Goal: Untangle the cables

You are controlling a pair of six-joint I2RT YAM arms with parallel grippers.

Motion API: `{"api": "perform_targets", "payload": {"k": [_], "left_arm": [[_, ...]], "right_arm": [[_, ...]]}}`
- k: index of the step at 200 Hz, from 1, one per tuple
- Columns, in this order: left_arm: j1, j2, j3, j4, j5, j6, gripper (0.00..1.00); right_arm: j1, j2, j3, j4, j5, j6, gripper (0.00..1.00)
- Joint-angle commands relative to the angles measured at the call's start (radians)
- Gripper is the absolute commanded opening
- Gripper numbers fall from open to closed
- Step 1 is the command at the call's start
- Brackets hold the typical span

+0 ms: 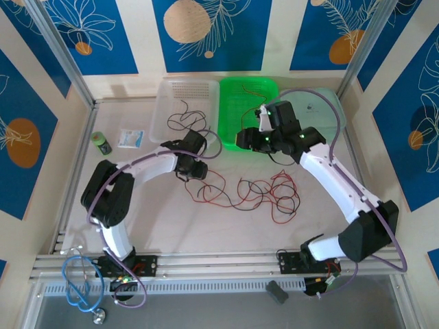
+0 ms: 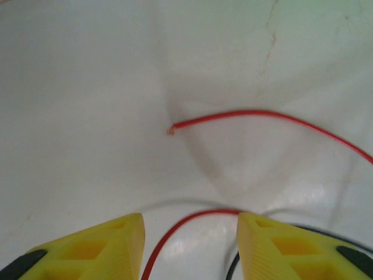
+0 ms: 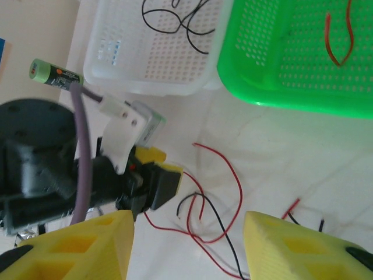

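The cables (image 1: 264, 192) lie as a loose tangle of thin red and black wires mid-table. My left gripper (image 1: 194, 171) sits low at the tangle's left end. In the left wrist view its yellow jaws (image 2: 190, 233) stand apart, a red wire (image 2: 192, 216) curves between them and a black wire (image 2: 233, 265) runs by the right finger. Another red wire end (image 2: 262, 113) lies beyond. My right gripper (image 1: 245, 140) hovers by the green basket, open (image 3: 189, 224), with nothing between its fingers, looking down on the left gripper (image 3: 169, 166) and crossed wires (image 3: 233, 192).
A white basket (image 1: 168, 92) holds black wires; the green basket (image 1: 230, 86) beside it holds red ones. A green bottle (image 1: 101, 142) and small packet (image 1: 129, 138) lie at left. A blue coiled cable (image 1: 81, 277) hangs off the front rail.
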Motion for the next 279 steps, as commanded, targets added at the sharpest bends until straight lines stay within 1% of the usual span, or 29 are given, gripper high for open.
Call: {"api": "perform_targets", "payload": {"k": [1,20,42,59,78,101,128,177,184,205,233,246,279], "left_arm": [[0.008,0.046,0.044,0.034,-0.005,0.013,0.42],[0.004,0.048,0.031,0.059,0.012,0.032,0.38],[-0.01,-0.018,-0.022,0.085,0.033,0.071,0.38],[-0.019,-0.058,-0.044,0.037,0.022,0.102,0.39],[-0.019,-0.065,-0.056,-0.034,-0.03,0.119,0.39],[-0.019,-0.067,-0.093,-0.05,-0.098,0.104,0.38],[-0.019,-0.092,-0.116,-0.04,-0.085,0.074,0.4],[-0.026,-0.112,-0.14,-0.053,-0.096,0.057,0.42],[-0.026,-0.114,-0.151,-0.046,-0.094,0.055,0.4],[-0.028,-0.119,-0.172,-0.033,-0.083,0.046,0.25],[-0.032,-0.129,-0.183,-0.04,-0.089,0.04,0.11],[-0.038,-0.148,-0.185,-0.042,-0.098,0.037,0.0],[-0.064,-0.243,-0.134,-0.103,-0.142,0.036,0.0]], "right_arm": [[-0.01,-0.058,-0.043,0.011,0.019,0.024,0.52],[-0.016,-0.093,-0.073,0.002,0.024,0.025,0.52],[-0.027,-0.125,-0.093,-0.009,0.035,0.026,0.52],[-0.038,-0.14,-0.105,-0.013,0.037,0.028,0.52],[-0.049,-0.152,-0.115,-0.017,0.033,0.031,0.52],[-0.056,-0.164,-0.121,-0.021,0.025,0.031,0.52],[-0.056,-0.178,-0.122,-0.027,0.022,0.031,0.52],[-0.059,-0.192,-0.136,-0.016,0.01,0.038,0.52],[-0.059,-0.191,-0.136,-0.013,0.008,0.038,0.52],[-0.059,-0.192,-0.141,-0.009,0.002,0.041,0.52],[-0.06,-0.202,-0.148,-0.01,0.003,0.041,0.52],[-0.061,-0.211,-0.153,-0.01,0.005,0.043,0.52],[-0.061,-0.229,-0.171,-0.013,-0.004,0.054,0.52]]}}
